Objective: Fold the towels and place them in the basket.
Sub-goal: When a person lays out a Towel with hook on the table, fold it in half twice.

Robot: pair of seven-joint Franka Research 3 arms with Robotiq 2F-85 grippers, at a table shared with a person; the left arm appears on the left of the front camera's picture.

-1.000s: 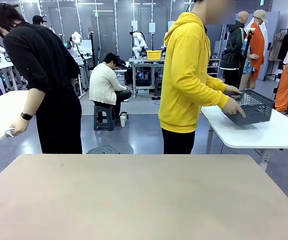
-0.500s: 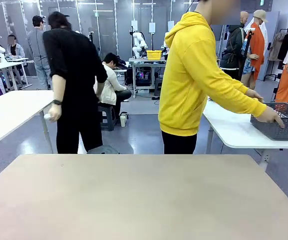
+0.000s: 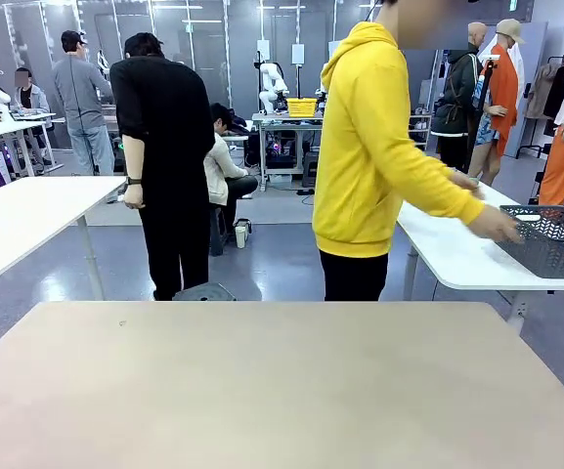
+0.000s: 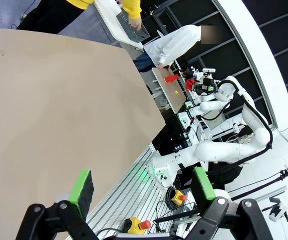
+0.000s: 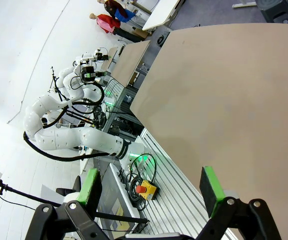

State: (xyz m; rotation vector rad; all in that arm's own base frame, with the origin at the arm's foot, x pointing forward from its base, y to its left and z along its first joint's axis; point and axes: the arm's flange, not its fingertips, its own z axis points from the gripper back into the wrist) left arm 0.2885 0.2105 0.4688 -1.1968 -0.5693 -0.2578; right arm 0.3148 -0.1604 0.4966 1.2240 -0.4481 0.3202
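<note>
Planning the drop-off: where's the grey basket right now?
Front view, far right: the basket sits on the white side table, beyond the robot's table, with the yellow-hooded person's hand at its left edge.

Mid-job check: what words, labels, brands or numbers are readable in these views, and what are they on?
No text can be read.
basket: no label or print visible.
table: plain, no markings that read as text.
white sheets on the far wall: too small and blurred to read.
</note>
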